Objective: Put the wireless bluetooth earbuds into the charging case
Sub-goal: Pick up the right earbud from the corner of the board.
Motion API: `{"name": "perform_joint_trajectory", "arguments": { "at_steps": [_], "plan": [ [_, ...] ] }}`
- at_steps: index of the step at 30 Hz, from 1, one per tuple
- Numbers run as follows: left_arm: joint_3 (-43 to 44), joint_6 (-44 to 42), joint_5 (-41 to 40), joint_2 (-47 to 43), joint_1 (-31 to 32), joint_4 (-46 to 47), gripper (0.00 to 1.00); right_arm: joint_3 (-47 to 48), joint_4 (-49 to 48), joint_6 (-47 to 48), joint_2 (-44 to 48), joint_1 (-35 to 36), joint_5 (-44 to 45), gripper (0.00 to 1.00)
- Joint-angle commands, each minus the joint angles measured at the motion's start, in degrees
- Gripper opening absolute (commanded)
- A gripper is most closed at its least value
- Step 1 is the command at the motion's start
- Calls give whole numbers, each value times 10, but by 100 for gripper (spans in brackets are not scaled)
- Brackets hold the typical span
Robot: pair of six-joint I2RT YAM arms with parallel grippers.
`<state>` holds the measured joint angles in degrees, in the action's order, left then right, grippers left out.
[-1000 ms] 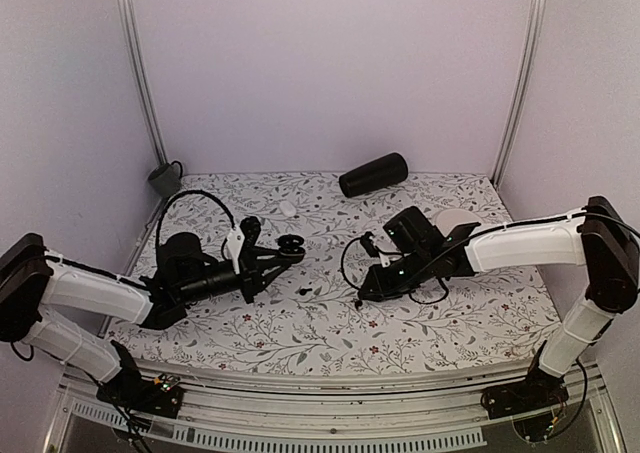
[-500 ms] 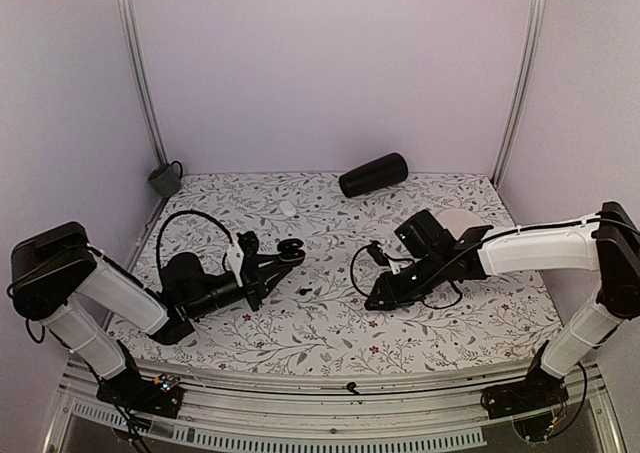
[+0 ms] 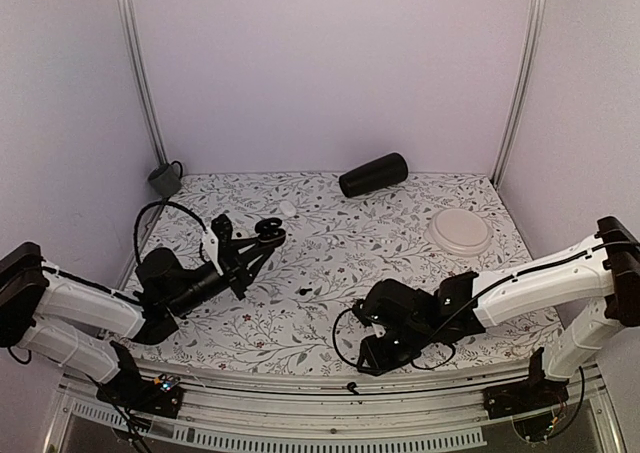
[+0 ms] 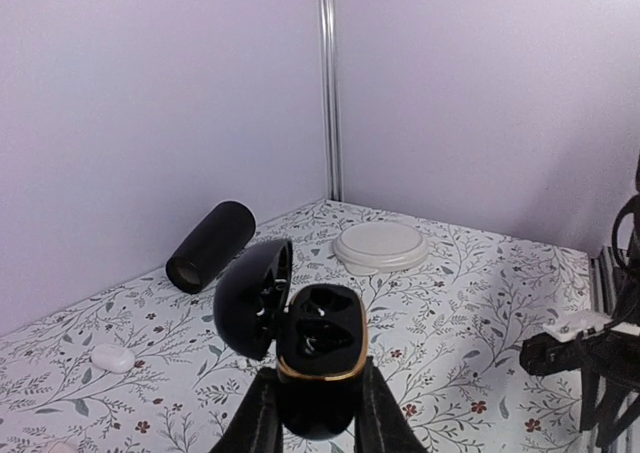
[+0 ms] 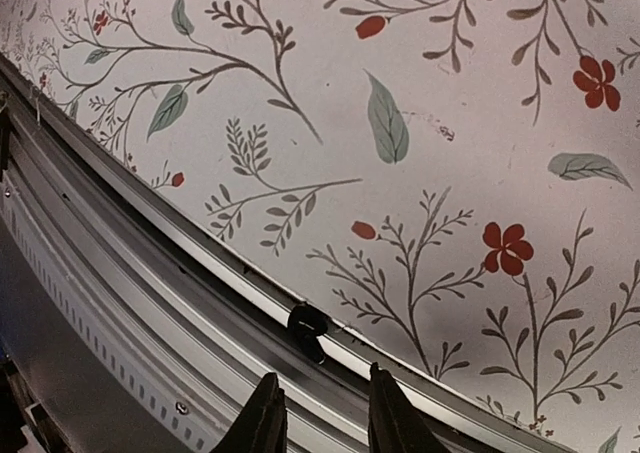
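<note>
My left tool pinches the glossy black gold-rimmed charging case, lid open, out at 9 o'clock on the floral-patterned bench. My right tool is slightly spread at 6 o'clock, gripping nothing — one tiny glossy black earbud lies on the metal rail just beyond its tips — the other bud sits mid-bench.

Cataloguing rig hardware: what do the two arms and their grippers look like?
The left arm and right arm have white tubular links between black joints, with a thin black cable looping near each wrist. The left gripper and right gripper are black, each with two slim tapered fingers.
</note>
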<state>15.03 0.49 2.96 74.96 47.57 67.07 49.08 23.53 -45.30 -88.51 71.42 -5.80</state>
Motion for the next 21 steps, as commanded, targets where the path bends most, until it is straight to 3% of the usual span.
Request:
{"name": "perform_joint_trajectory", "arguments": {
  "at_steps": [1, 10, 21],
  "plan": [
    [25, 18, -18, -43, -1, -64, 0, 59, 57, -95, -58, 43, 67, 31],
    [28, 14, 14, -125, -5, -145, 0, 156, 137, -170, -161, 100, 96, 36],
    [22, 28, 33, -153, -10, -138, 0, 244, 251, -218, -265, 126, 125, 38]
  ]
}}
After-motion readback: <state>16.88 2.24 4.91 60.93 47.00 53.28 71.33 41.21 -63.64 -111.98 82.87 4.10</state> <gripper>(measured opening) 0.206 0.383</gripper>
